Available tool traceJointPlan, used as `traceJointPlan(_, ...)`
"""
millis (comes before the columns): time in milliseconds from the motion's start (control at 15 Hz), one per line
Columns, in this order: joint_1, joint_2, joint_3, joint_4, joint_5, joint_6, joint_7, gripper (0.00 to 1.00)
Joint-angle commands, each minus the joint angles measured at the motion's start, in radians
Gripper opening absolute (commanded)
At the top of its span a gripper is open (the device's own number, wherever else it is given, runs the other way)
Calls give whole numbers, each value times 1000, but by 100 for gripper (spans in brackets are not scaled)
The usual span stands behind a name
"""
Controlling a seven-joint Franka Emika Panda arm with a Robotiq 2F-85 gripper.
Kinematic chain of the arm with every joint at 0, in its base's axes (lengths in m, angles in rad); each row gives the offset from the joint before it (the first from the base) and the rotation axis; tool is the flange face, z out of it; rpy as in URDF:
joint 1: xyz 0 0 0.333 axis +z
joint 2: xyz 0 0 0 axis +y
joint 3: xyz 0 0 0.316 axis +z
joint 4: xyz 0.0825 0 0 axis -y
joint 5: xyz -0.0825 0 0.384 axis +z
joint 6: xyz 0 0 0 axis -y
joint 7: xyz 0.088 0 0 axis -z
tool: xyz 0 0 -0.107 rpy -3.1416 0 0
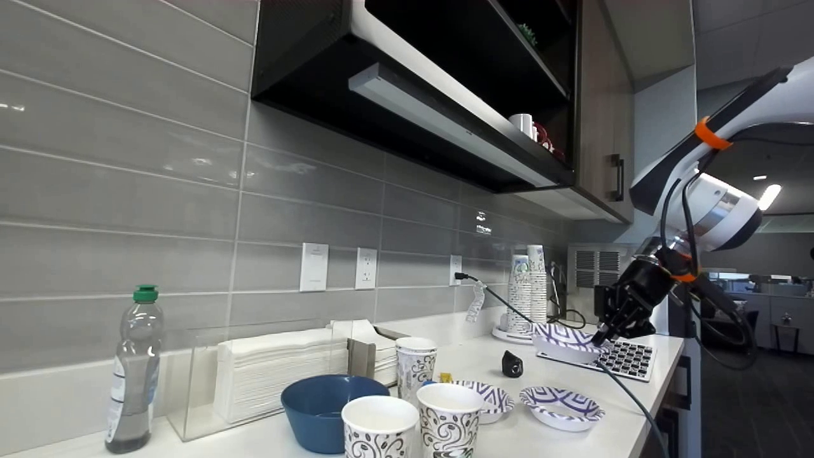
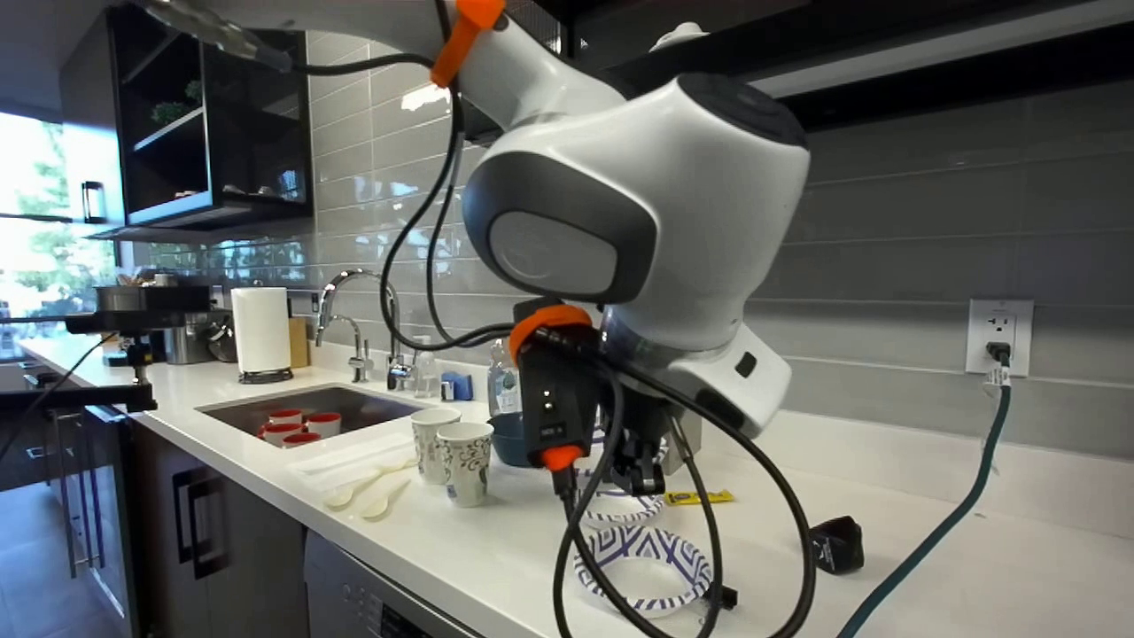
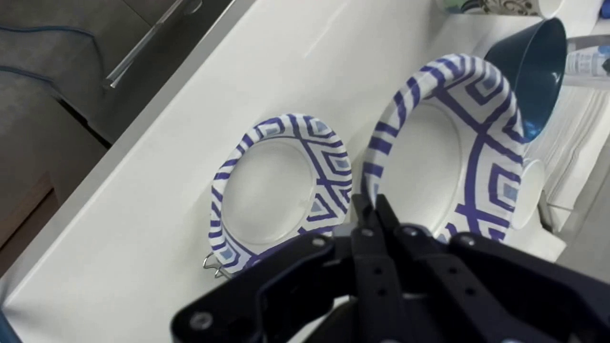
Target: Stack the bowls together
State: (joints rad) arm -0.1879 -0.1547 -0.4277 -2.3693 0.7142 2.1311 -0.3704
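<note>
The jaws have a bowl pinched by its rim, up off the desk at the right of an exterior view. It's shallow and white, purple diamonds inside, rim striped. I see a second bowl lower right, and a third bowl just beside it, partly behind a cup.

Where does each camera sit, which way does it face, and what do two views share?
An exterior view: close behind the cups, facing along the tiled wall toward the arm and hand.
An exterior view: close to the arm, facing roughly the opposite way toward the sink; hand partly hidden.
Wrist view: at the arm's end, looking down at the gripped bowl; hand in view, arm not.
Shared by both exterior views: the arm, hand, cups and blue bowl.
</note>
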Motion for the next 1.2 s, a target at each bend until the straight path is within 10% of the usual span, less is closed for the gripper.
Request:
traceJointPlan(0,-41,148,11,93,78,-56,-17,1)
traceJointPlan(1133,-157,386,116,244,44,-79,-13,1)
